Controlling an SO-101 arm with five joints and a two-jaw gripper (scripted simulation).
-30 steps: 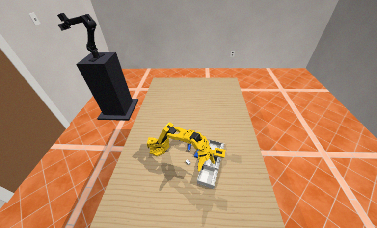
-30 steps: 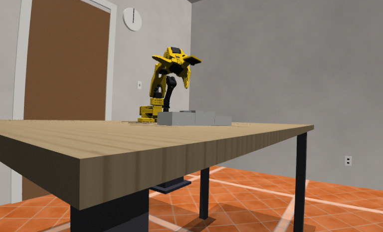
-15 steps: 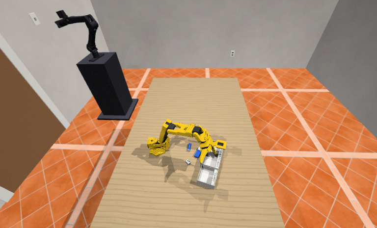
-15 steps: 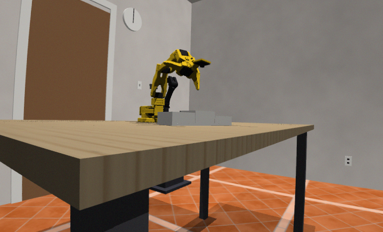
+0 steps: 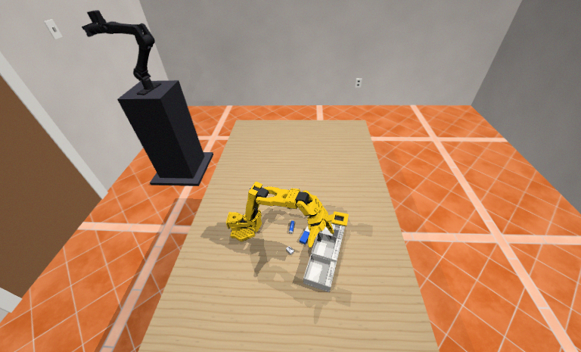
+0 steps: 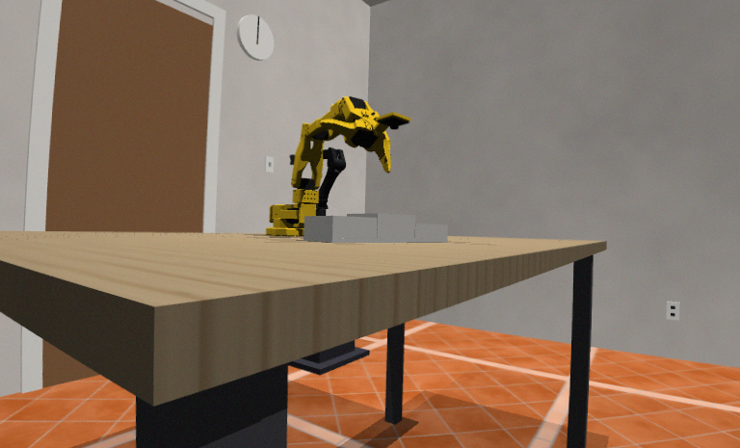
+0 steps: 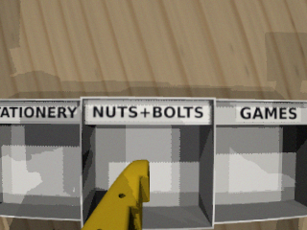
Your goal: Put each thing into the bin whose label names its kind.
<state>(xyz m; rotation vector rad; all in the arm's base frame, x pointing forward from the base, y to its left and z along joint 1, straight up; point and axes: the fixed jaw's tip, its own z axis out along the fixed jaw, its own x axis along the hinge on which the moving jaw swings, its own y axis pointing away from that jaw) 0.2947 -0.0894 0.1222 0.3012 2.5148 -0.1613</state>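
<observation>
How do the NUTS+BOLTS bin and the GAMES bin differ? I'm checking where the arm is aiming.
The NUTS+BOLTS bin sits in the middle of the row; the GAMES bin sits at its right end in the wrist view. The open gripper's finger hangs over NUTS+BOLTS, not GAMES. Both look grey, labelled and empty.

A low camera looks across a thick wooden surface (image 6: 228,290) on black legs (image 6: 580,345). Far back on it stands the yellow arm (image 6: 305,154), its base (image 6: 283,220) resting on the wood. The arm rises, bends forward at the top and ends in the gripper (image 6: 384,159), which hangs high above the grey bins (image 6: 376,227) with its fingers (image 6: 385,151) spread wide and nothing between them. The bins form a low grey row just in front of the base, their insides hidden from this angle. Behind are a brown door (image 6: 128,111), a round wall clock (image 6: 255,37), grey walls and an orange tiled floor (image 6: 490,388).
</observation>
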